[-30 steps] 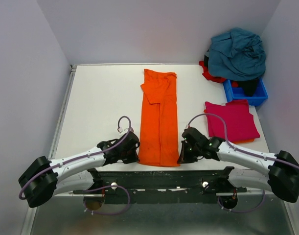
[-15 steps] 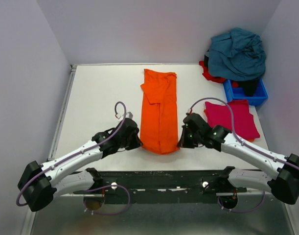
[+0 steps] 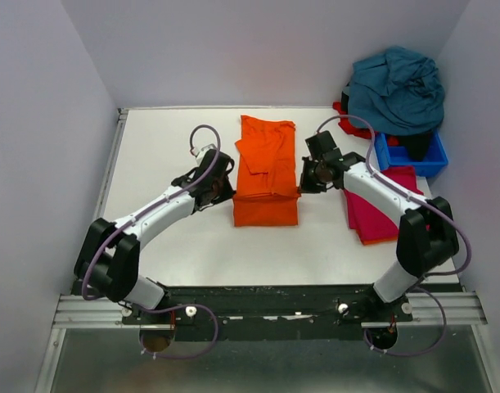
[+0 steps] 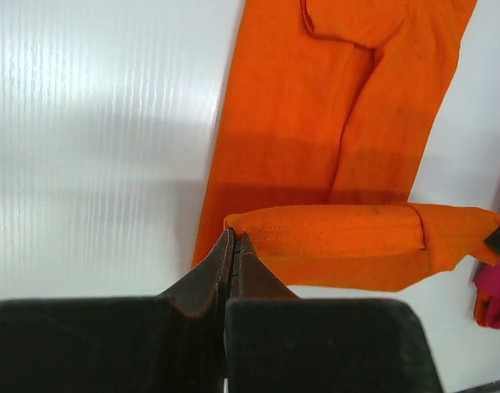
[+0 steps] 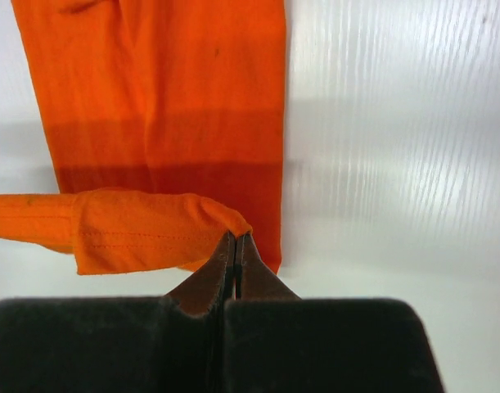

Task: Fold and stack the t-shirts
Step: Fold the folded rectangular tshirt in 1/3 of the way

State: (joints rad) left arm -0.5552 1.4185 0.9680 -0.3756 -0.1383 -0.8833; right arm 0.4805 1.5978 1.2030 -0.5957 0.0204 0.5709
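The orange t-shirt (image 3: 266, 164) lies as a long strip in the middle of the table, its near end lifted and doubled back over itself. My left gripper (image 3: 232, 193) is shut on the left corner of that raised hem (image 4: 331, 233). My right gripper (image 3: 301, 185) is shut on the right corner (image 5: 151, 229). Both wrist views show the jaws pinched tight on orange cloth, with the flat part of the shirt (image 5: 176, 82) below. A folded magenta-red t-shirt (image 3: 371, 219) lies to the right, partly under my right arm. A teal-blue shirt (image 3: 397, 86) and a red shirt (image 3: 352, 124) are heaped at the back right.
A small blue bin (image 3: 425, 162) stands at the back right under the heap. White walls close off the left, far and right sides of the table (image 3: 168, 237). A sliver of the magenta shirt (image 4: 491, 286) shows at the left wrist view's right edge.
Both grippers have carried the shirt's near hem away from the arm bases toward the far side. The orange strip is now folded over and much shorter.
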